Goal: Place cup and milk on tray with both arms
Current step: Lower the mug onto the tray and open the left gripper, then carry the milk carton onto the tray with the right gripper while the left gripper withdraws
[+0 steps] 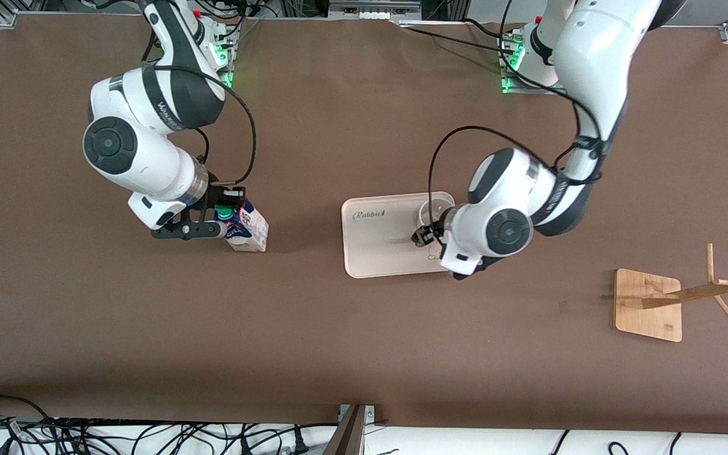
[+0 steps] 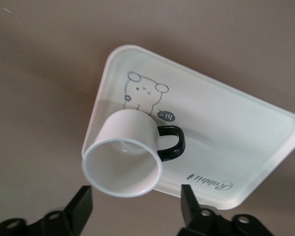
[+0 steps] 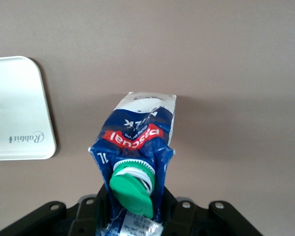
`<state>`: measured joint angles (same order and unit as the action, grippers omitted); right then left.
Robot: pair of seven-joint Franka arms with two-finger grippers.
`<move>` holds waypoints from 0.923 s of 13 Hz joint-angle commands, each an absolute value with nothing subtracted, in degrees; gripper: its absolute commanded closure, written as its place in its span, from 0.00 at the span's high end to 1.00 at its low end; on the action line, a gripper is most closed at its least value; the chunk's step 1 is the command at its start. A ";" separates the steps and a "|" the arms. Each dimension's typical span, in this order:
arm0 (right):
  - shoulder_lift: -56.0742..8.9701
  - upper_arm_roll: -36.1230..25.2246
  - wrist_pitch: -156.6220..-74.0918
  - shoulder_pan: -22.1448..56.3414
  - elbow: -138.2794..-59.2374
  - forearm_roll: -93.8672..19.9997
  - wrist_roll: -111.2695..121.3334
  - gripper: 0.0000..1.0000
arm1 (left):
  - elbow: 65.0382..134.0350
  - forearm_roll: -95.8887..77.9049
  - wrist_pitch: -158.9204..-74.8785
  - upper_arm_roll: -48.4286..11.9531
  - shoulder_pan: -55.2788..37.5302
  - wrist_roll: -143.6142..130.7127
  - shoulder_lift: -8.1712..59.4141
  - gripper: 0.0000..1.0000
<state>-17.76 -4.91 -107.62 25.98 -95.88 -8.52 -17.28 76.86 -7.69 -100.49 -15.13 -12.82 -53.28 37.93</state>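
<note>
1. Front view: nearest the camera stands a wooden stand (image 1: 651,303) with a square base, toward the left arm's end of the table (image 1: 364,341). Farther from the camera, the cream tray (image 1: 380,243) lies mid-table with the cup (image 1: 432,210) on it. The left gripper (image 1: 424,235) hangs over the tray, just beside the cup. Toward the right arm's end, the right gripper (image 1: 228,218) grips the milk carton (image 1: 249,230) at its top; the carton's base hangs clear of the table, well apart from the tray.
2. Left wrist view: the white cup (image 2: 125,155), black handle sideways, sits upright on the tray (image 2: 246,142) beside the rabbit drawing (image 2: 143,96). The left gripper's fingers (image 2: 81,204) stand wide apart, clear of the cup.
3. Right wrist view: the right gripper (image 3: 132,216) is clamped on the carton (image 3: 137,132) near its green cap (image 3: 132,189). A tray corner (image 3: 19,113) shows nearby.
</note>
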 commanded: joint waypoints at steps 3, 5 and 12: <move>-21.17 -5.27 -106.96 33.11 -88.87 -9.75 -26.60 0.36 | 77.96 -1.69 -95.03 -15.21 -7.83 -43.19 28.14 1.00; -23.63 -5.27 -107.49 37.77 -85.54 -10.19 -32.67 0.36 | 77.87 2.88 -91.86 -15.29 -6.33 -37.12 25.94 1.00; -32.34 -5.27 -113.90 47.11 -77.17 -10.90 -39.03 0.36 | 77.96 4.04 -86.50 -14.86 -0.35 -23.05 17.32 1.00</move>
<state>-30.01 -4.53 -113.19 46.28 -79.46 -10.28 -38.70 76.69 3.73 -88.78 -14.59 -0.75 -27.83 19.87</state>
